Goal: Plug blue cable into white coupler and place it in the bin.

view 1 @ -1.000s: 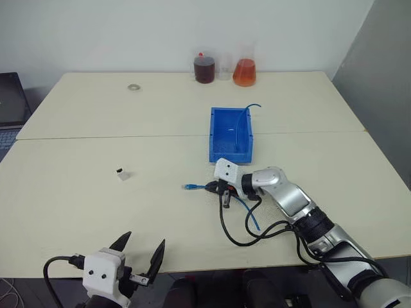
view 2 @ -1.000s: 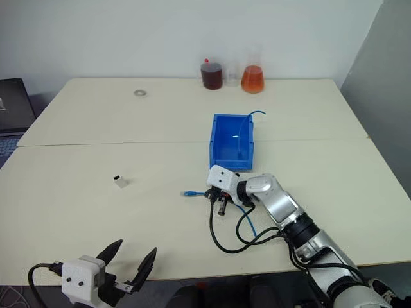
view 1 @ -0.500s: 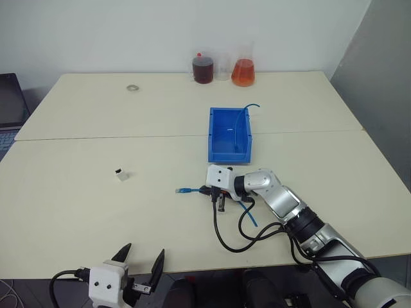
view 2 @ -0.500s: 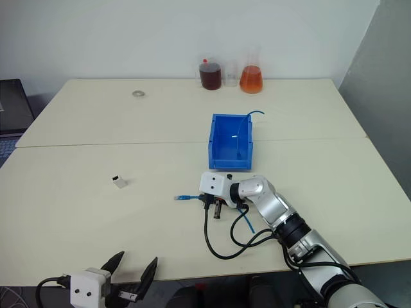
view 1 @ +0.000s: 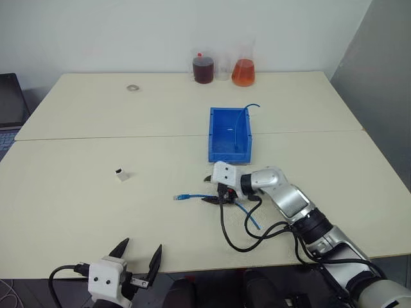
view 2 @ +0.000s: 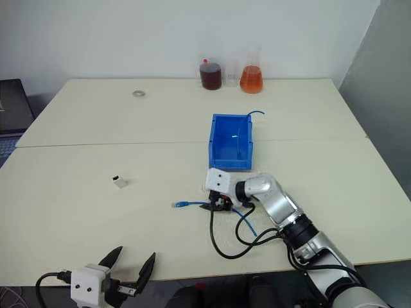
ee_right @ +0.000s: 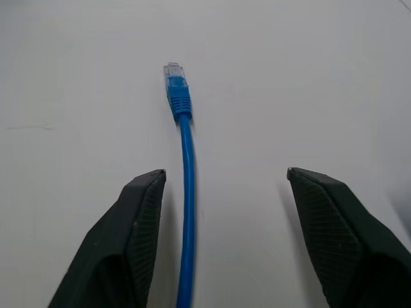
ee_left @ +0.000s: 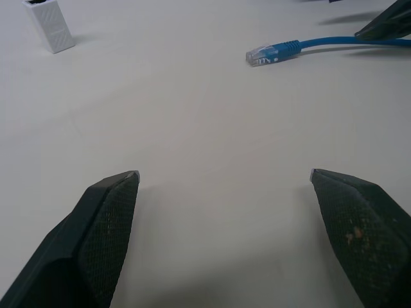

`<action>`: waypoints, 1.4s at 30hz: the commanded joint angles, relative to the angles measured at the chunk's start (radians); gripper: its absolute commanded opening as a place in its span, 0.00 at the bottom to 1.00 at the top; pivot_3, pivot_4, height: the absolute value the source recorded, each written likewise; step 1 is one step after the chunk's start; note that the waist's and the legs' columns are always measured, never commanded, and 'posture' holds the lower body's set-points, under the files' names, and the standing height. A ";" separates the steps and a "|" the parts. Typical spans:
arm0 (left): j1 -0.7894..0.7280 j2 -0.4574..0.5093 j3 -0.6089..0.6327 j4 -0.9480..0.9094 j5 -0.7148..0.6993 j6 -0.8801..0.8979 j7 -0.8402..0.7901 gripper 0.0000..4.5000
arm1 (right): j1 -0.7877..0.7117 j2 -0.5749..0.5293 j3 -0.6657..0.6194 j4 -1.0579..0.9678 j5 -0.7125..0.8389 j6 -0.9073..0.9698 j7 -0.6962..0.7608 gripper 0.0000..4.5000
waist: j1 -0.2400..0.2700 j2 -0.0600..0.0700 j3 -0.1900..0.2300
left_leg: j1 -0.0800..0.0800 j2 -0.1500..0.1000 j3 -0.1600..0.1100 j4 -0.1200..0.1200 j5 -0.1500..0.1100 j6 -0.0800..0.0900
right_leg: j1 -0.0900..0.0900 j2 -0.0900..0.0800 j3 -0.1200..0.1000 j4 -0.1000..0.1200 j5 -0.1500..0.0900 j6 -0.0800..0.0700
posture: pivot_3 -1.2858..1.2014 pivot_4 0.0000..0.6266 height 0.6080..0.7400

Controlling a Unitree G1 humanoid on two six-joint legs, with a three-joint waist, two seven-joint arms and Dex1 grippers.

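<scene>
The blue cable [view 1: 192, 196] lies flat on the table, its clear plug [ee_right: 174, 80] pointing left toward the white coupler [view 1: 120, 174], which stands well apart from it. My right gripper [view 1: 207, 190] is open astride the cable, which runs between the fingers [ee_right: 138, 237] without being pinched. The blue bin [view 1: 215, 144] stands just behind this gripper, with a second blue cord [view 1: 247, 110] hanging over its far wall. My left gripper [view 1: 142, 246] hovers open at the near table edge. In its wrist view the coupler [ee_left: 50, 25] and the plug [ee_left: 270, 51] lie ahead.
Two flasks, one dark [view 1: 204, 69] and one orange [view 1: 244, 72], stand at the table's back edge. A small grey ring [view 1: 133, 86] lies at the back left. A laptop [view 1: 9, 99] sits off the left side. My right arm's black leads [view 1: 234, 239] loop over the table.
My right gripper has opened and let go of the blue cable, which now rests on the table with its plug a little further left. My left gripper has sunk slightly.
</scene>
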 commanded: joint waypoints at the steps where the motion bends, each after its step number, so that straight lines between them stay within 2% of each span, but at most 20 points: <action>1: -0.025 0.039 0.047 -0.098 -0.040 0.059 0.010 1.00 | 0.018 -0.025 -0.073 -0.185 0.106 0.144 0.041 0.96 | 0.001 0.000 0.000 | 0.000 0.000 -0.001 0.000 0.000 0.000 | 0.000 0.000 0.000 0.000 0.000 0.000 | 0.52 0.24 1.00; 2: -0.032 0.054 0.060 -0.114 -0.053 0.077 0.006 1.00 | 0.018 -0.033 -0.094 -0.224 0.139 0.192 0.051 0.99 | 0.001 0.000 0.000 | 0.000 0.000 -0.001 0.000 0.000 0.000 | 0.000 0.000 -0.001 0.000 0.000 0.000 | 0.52 0.24 1.00; 7: -0.077 0.154 0.120 -0.140 -0.122 0.152 -0.053 1.00 | 0.006 -0.083 -0.169 -0.328 0.250 0.329 0.076 0.99 | 0.002 0.000 0.000 | 0.001 0.000 -0.001 0.000 0.000 0.000 | 0.000 0.001 -0.001 0.001 0.000 0.000 | 0.52 0.24 1.00; 12: -0.200 0.332 0.161 -0.164 -0.241 0.295 -0.173 1.00 | 0.013 -0.124 -0.219 -0.364 0.308 0.362 0.074 0.99 | 0.007 0.001 0.000 | 0.001 0.000 -0.002 0.000 0.000 0.000 | 0.001 0.001 -0.003 0.001 0.000 0.000 | 0.52 0.24 1.00; 15: -0.427 0.486 0.173 -0.045 -0.311 0.372 -0.286 1.00 | 0.039 -0.154 -0.275 -0.445 0.407 0.422 0.102 0.99 | 0.015 0.002 0.001 | 0.001 0.000 -0.002 0.000 0.000 0.000 | 0.001 0.001 -0.004 0.001 0.000 0.000 | 0.52 0.24 1.00; 17: -0.537 0.552 0.145 0.024 -0.324 0.394 -0.361 1.00 | 0.068 -0.183 -0.289 -0.481 0.433 0.417 0.110 0.99 | 0.019 0.002 0.001 | 0.000 0.000 -0.005 0.000 0.000 0.000 | 0.001 0.001 -0.007 0.002 0.000 0.000 | 0.52 0.24 1.00; 23: -0.862 0.666 -0.012 0.256 -0.306 0.419 -0.624 1.00 | 0.180 -0.309 -0.335 -0.581 0.487 0.409 0.134 0.99 | 0.014 0.002 0.001 | -0.003 -0.001 -0.004 0.000 0.000 0.000 | -0.001 -0.001 -0.006 0.000 0.000 -0.001 | 0.52 0.24 1.00; 29: -1.150 0.700 -0.185 0.533 -0.211 0.361 -0.893 1.00 | 0.213 -0.333 -0.356 -0.656 0.519 0.448 0.059 0.99 | 0.008 0.003 0.002 | -0.004 0.000 -0.004 0.000 0.000 0.000 | -0.002 0.000 -0.007 0.001 0.000 -0.001 | 0.52 0.24 1.00; 32: -1.240 0.702 -0.239 0.641 -0.160 0.308 -0.993 1.00 | 0.224 -0.331 -0.369 -0.681 0.530 0.469 0.013 0.99 | 0.008 0.003 0.001 | -0.005 0.000 -0.005 0.001 0.000 0.000 | -0.002 0.001 -0.007 0.001 0.000 -0.001 | 0.52 0.24 1.00; 36: -1.297 0.684 -0.274 0.761 -0.105 0.229 -1.059 1.00 | 0.241 -0.329 -0.370 -0.694 0.537 0.472 -0.035 0.99 | 0.009 0.002 0.001 | -0.008 0.000 -0.006 0.002 0.000 0.000 | -0.004 0.001 -0.008 0.001 0.000 -0.001 | 0.52 0.24 1.00; 42: -1.297 0.642 -0.298 0.819 -0.056 0.160 -1.077 1.00 | 0.281 -0.343 -0.377 -0.721 0.544 0.462 -0.064 0.99 | 0.013 0.003 0.001 | -0.020 0.000 -0.007 0.008 0.000 0.000 | -0.015 0.000 -0.009 0.006 0.000 -0.001 | 0.52 0.24 1.00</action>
